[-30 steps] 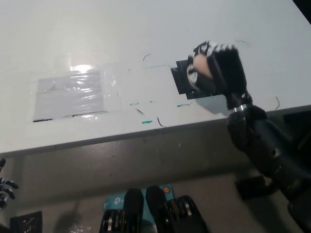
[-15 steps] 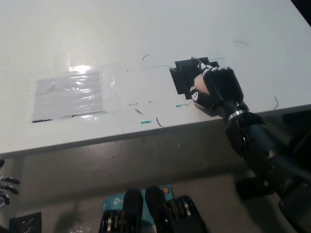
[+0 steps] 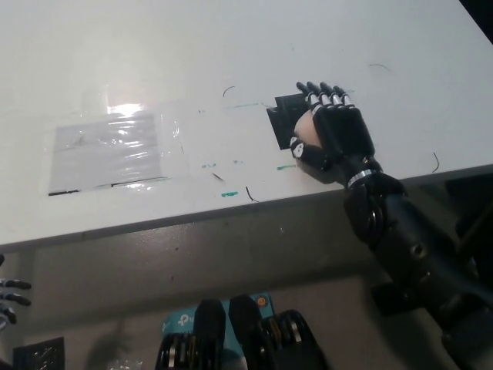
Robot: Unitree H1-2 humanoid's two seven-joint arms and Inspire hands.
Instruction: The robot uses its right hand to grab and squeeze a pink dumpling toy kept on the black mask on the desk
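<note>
Right hand (image 3: 333,132) lies flat over the pink dumpling toy (image 3: 306,129) on the black mask (image 3: 280,123), fingers extended, not clamped. Left hand (image 3: 9,299) at lower left, fingers apart.

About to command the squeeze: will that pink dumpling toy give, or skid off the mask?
Probably soft: the dumpling toy looks rounded and puffy under the right hand. Likely light, being small. It may roll off the flat black mask.

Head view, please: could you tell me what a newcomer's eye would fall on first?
The black right hand lies over the pink dumpling toy on the black mask, right of centre on the white desk. A shiny clear plastic sheet glares at the desk's left. The black left hand rests at the lower left edge.
</note>
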